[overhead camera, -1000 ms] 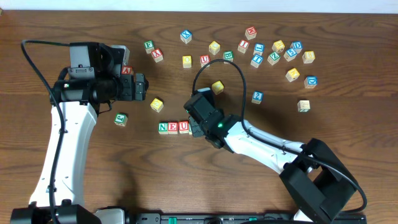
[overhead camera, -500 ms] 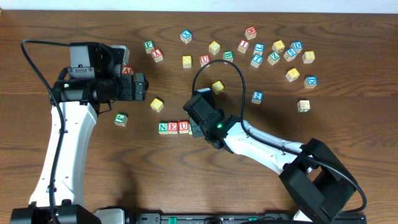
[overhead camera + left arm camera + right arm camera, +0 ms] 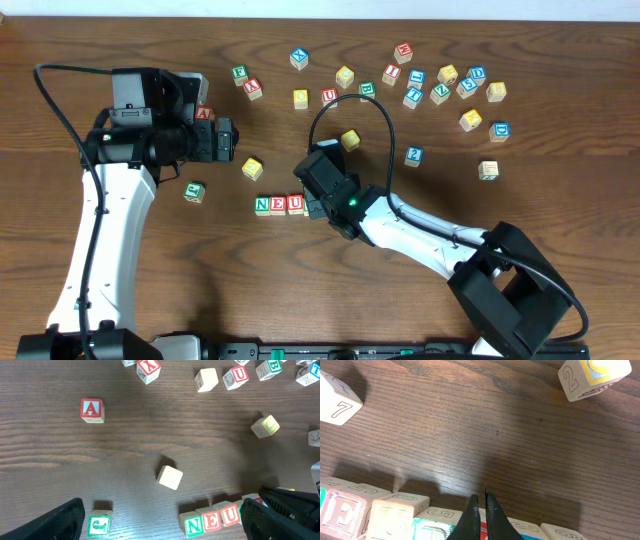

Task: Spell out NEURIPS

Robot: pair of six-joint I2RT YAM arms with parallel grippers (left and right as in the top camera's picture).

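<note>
Right pincer (image 3: 481, 508): closed, tips pressed together with nothing between them, standing just behind the word row.
Why shut: I read the closed tips as a narrow prod for squaring a cube into line, not a grasp.
Under the right pincer: a green-faced cube (image 3: 432, 528) sits against the U's right side. More cubes carry on past it, but I cannot read their letters, and from overhead my own wrist hides them.
Word row: N cube (image 3: 262, 205), E cube (image 3: 279, 205) and U cube (image 3: 295, 204) touch side by side at mid-desk. They run parallel to the near edge, so the word reads left to right.
Desk (image 3: 250, 285): dark wood, bare between the row and the near edge.
Left pincer (image 3: 229, 140): spread wide and empty, hanging toward the left edge just beside the red A cube (image 3: 92, 410). I take it as parked clear, so the two arms do not crowd the row.
Between left pincer and row: a yellow cube (image 3: 252, 168) and a green cube (image 3: 194, 190), both apart from the word.
Supply: loose cubes (image 3: 439, 93) are strewn along the far edge toward the far right corner. Any missing letter has to come from there.
Progress: NEU is legible. I judge the tail of the word to be in hand but unconfirmed.
</note>
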